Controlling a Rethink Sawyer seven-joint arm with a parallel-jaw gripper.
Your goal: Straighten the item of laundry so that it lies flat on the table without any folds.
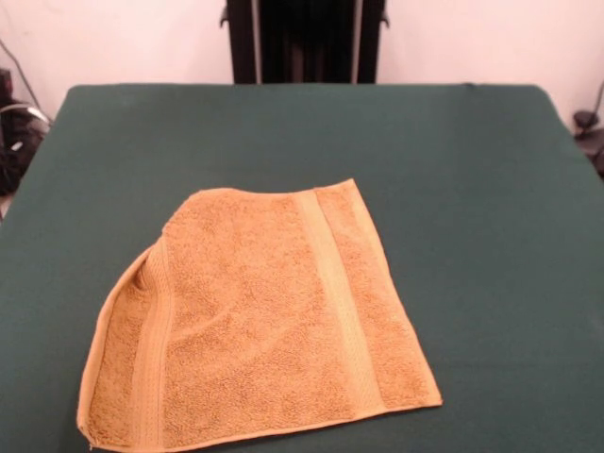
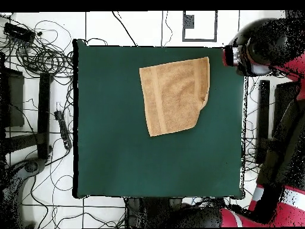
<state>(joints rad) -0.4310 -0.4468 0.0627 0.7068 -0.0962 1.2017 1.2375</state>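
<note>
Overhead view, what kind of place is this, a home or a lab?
Probably a robotics lab: a red and black robot arm stands beside a green cloth-covered table, loose cables sprawl over the white tiled floor, and one orange towel lies on the table.

Front view low across table [image 1: 283, 123]; overhead straight down; both share towel [image 1: 255, 330].

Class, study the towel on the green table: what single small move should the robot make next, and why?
Probably grip the tucked corner of the towel and draw it outward. That corner looks folded under, cutting off the outline beside one ribbed band; the rest lies flat on the table. The claw is visible in the overhead view.
</note>
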